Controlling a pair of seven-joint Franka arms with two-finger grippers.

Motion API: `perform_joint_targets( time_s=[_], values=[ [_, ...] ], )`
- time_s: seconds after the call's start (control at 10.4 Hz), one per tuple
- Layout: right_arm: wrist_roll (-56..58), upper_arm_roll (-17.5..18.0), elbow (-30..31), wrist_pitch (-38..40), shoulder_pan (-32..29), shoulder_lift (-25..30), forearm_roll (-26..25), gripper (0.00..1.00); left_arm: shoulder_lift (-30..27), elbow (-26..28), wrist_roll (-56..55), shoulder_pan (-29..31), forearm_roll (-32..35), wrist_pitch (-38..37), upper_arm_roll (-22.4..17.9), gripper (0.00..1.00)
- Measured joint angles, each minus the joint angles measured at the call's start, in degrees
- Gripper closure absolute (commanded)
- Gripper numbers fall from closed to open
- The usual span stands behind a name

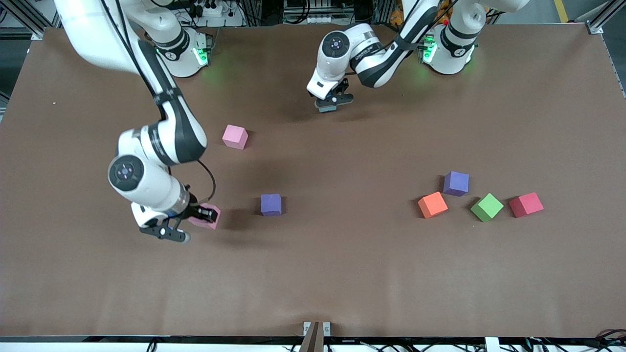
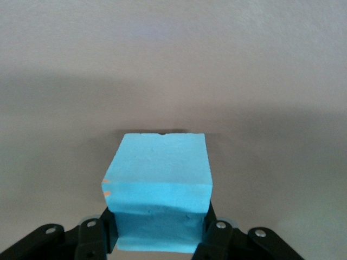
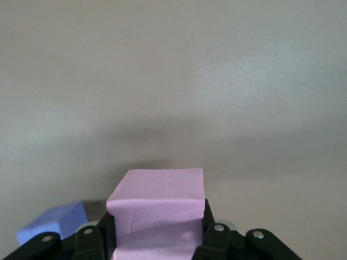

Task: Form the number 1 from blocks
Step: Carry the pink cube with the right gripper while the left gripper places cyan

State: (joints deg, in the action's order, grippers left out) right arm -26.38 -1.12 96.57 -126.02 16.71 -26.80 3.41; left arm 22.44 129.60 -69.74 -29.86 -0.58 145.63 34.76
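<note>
Gripping a pink block (image 3: 157,214), the right gripper (image 1: 205,213) sits low beside a purple block (image 1: 271,204), toward the bench's right-arm end. Left gripper (image 1: 334,101) clamps a light blue block (image 2: 158,189) near the bases' edge, and looks closer to placing.

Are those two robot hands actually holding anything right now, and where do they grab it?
Yes. The left gripper clamps a light blue block by two opposite side faces. The right gripper pinches a pink block the same way, beside a purple block.

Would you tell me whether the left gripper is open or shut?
Shut: the left gripper clamps a light blue block between its fingers.
</note>
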Motion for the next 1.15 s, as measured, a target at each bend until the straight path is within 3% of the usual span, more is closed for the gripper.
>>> perform_joint_targets(
  time_s=[0.29, 0.38, 0.48, 0.77, 1.15],
  values=[
    [0.2, 0.1, 8.4, 0.0, 1.0, 6.2, -0.1, 0.53, 1.0, -0.2, 7.4, -0.4, 2.0, 0.0, -2.1, 1.0],
    [0.2, 0.1, 11.3, -0.1, 2.1, 7.9, 0.2, 0.53, 1.1, -0.3, 9.1, -0.4, 2.1, 0.0, -2.4, 0.85],
    [0.0, 0.1, 13.4, -0.1, 3.0, 9.2, 1.3, 0.53, 1.1, -0.4, 10.1, -0.4, 2.1, 0.0, -2.4, 0.01],
    [0.0, 0.1, 16.6, -0.2, 4.3, 11.5, 4.7, 0.53, 1.1, -1.3, 10.2, -0.4, 2.1, 0.0, -3.6, 0.0],
    [-0.8, 0.2, 17.0, -0.3, 7.9, 11.7, 5.3, 0.54, -0.2, -9.7, 10.2, 0.8, 2.1, -6.2, -9.5, 0.0]
  ],
)
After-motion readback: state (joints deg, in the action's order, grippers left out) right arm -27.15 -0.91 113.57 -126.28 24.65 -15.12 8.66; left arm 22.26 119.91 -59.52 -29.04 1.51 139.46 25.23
